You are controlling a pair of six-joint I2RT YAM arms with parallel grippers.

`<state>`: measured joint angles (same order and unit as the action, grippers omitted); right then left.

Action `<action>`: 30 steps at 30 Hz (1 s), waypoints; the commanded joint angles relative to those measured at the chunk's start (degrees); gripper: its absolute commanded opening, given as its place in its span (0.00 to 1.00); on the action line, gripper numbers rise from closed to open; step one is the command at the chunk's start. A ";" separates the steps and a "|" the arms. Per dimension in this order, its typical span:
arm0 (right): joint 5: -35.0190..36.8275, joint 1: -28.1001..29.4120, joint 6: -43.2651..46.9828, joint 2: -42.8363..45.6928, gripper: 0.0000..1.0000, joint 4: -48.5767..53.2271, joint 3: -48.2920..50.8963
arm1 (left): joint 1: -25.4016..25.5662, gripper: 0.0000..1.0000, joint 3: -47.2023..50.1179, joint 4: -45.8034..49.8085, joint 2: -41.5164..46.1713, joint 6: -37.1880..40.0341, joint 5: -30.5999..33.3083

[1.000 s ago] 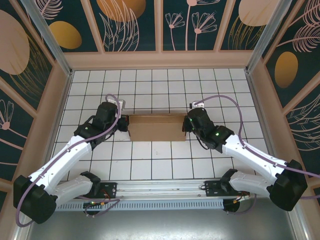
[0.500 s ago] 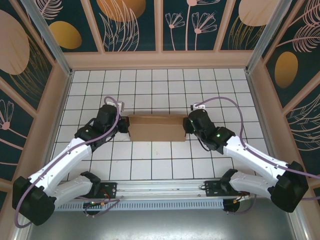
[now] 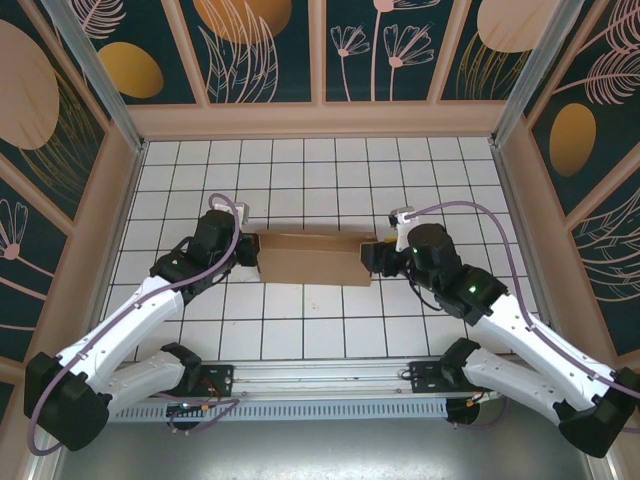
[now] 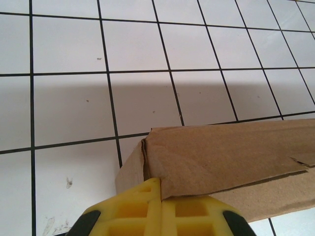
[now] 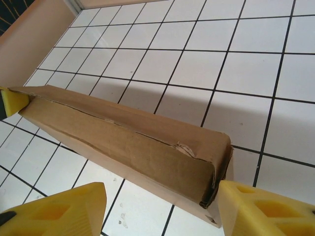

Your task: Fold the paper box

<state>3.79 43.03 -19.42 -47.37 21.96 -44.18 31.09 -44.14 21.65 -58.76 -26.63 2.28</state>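
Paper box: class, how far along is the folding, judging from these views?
Done: the paper box lies as a closed, shallow box on the tiled table. In hand: the left gripper, shut, seems to pinch its left corner; the right gripper stands open around the right end. Left: probably pressing the gaping lid seam flat.

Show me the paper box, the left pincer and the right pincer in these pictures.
paper box (image 3: 315, 258): top external view, middle of its top face.
left pincer (image 4: 161, 204): left wrist view, seam between its shut fingertips.
right pincer (image 5: 160, 196): right wrist view, midway between its open fingertips.
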 commanded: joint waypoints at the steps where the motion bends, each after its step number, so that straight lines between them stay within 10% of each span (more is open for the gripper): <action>1: 0.61 -3.06 -2.44 -3.93 0.61 0.37 -3.47 | 0.72 0.00 2.05 7.08 -1.27 -1.04 -1.27; 19: 2.46 -5.36 -8.41 -8.51 0.29 -1.80 7.21 | 0.77 0.00 2.50 5.86 1.31 -2.27 -2.31; 30: 5.81 -3.39 -9.77 -9.71 0.29 -3.08 6.42 | 0.81 0.37 0.51 5.14 6.15 -4.48 -5.72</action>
<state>7.73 39.03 -28.73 -54.76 12.36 -38.63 31.62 -43.00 24.43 -54.33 -29.89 -1.21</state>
